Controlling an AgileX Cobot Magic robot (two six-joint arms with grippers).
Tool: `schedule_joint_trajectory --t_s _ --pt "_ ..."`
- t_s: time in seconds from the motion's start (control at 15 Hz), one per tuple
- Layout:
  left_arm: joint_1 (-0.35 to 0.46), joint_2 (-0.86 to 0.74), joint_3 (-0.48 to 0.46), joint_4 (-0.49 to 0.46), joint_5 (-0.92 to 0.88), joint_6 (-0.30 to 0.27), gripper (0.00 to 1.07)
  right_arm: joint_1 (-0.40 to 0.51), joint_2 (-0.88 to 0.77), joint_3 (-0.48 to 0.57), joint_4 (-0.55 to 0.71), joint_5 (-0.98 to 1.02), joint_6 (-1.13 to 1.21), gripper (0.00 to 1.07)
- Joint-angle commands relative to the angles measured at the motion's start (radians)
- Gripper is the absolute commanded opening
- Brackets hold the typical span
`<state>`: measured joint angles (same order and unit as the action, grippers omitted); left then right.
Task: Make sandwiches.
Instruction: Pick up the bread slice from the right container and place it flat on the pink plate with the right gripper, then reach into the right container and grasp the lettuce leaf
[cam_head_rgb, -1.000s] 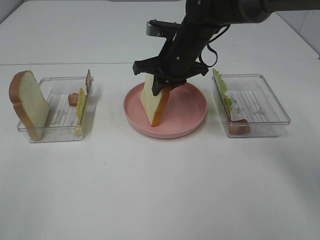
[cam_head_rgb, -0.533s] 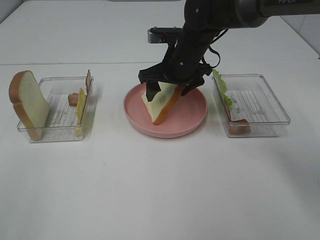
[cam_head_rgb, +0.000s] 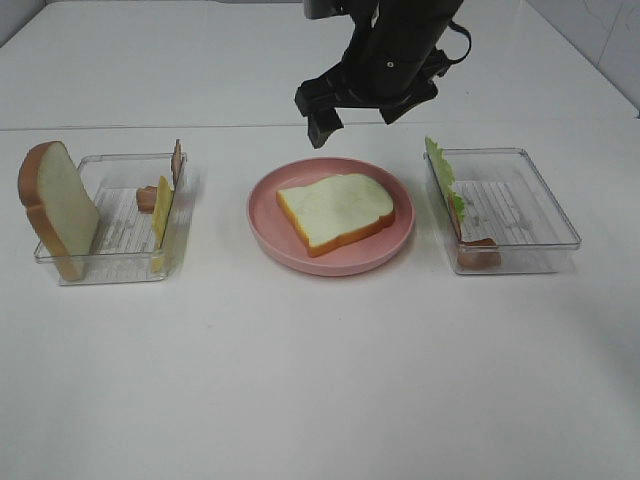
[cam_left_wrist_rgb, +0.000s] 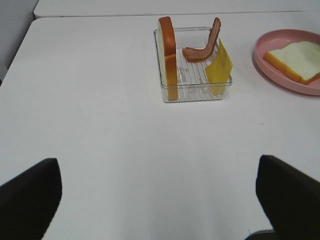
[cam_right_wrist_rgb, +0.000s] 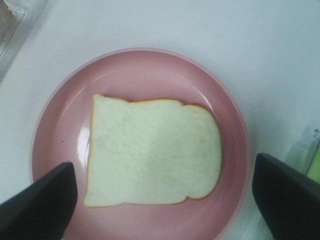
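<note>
Right fingers wide apart, empty, over toast slice, left fingers wide, empty, both largely cropped

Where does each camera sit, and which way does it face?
Exterior high: mounted high, looking down over the table; right hand open above the pink plate.
Left wrist: angled down toward the left tray; left hand open, fingers either side.
Right wrist: straight down on the toast; fingers either side.
Shared: all three show plate and toast.
</note>
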<state>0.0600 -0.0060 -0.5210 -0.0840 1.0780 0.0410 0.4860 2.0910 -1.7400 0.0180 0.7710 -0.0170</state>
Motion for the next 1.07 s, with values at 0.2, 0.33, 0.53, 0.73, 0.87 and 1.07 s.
schedule_joint_trajectory --t_s 0.2,0.33,0.53,0.73,0.87,1.07 --pt "0.001 -0.017 0.002 -0.001 -0.004 -0.002 1.01 -0.002 -0.110 0.002 -0.060 0.055 -0.007 0.92" --pt "0.001 -0.017 0.002 -0.001 -0.004 -0.002 1.01 -0.002 -0.156 0.002 -0.110 0.095 0.005 0.92" --pt "0.001 -0.017 0.002 -0.001 -0.004 -0.002 1.01 -0.005 -0.181 0.002 -0.237 0.192 0.066 0.92" --pt "0.001 -0.017 0.002 -0.001 -0.004 -0.002 1.01 -0.005 -0.172 0.002 -0.277 0.211 0.111 0.92" --pt "0.001 -0.017 0.002 -0.001 -0.004 -0.002 1.01 -0.032 -0.172 0.002 -0.257 0.201 0.119 0.92" --pt "0.001 -0.016 0.002 -0.001 -0.004 -0.002 1.01 -0.134 -0.172 0.002 -0.147 0.179 0.094 0.92"
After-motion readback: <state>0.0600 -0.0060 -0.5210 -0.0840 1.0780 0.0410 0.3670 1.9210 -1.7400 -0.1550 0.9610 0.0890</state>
